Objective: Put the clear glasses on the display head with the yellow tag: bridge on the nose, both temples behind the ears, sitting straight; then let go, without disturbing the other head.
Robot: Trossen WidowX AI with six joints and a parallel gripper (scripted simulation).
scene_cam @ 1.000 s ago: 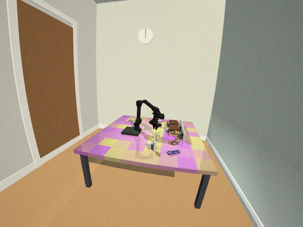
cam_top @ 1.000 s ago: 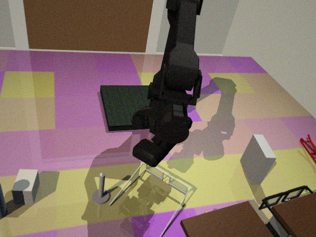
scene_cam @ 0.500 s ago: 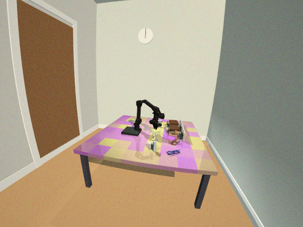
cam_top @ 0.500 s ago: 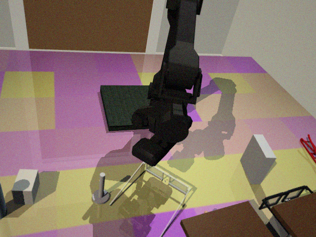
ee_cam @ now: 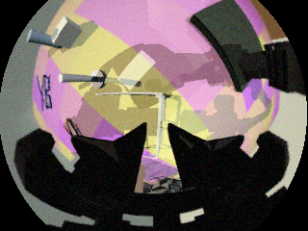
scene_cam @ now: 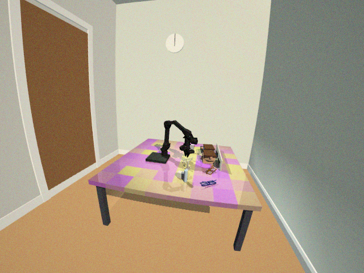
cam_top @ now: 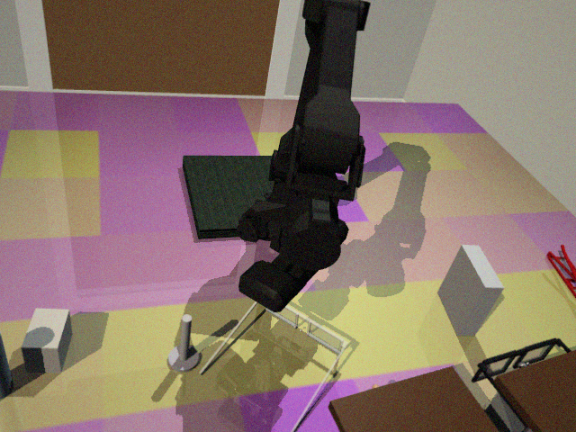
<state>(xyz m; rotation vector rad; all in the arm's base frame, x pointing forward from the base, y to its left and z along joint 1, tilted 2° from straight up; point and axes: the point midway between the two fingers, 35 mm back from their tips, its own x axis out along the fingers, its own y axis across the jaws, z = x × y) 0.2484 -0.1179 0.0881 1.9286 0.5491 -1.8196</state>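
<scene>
Black robot pincer [scene_cam: 187, 154] [ee_cam: 157, 126] points down over a patchwork table [scene_cam: 176, 194], its 2 fingertips slightly parted with nothing between them. The clear glasses [cam_top: 307, 322] [ee_cam: 160, 115] lie below the pincer on the table, beyond its tips in the wrist view, 2 temples spread, near a small grey post [cam_top: 184, 341] [ee_cam: 79, 78].

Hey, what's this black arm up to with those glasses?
The robot arm's gripper hovers over the clear glasses, which stand on the patterned table, temples spread. Nothing is in its grip: its fingers are slightly apart. The glasses are not on a display head; putting them on one is the job.
</scene>
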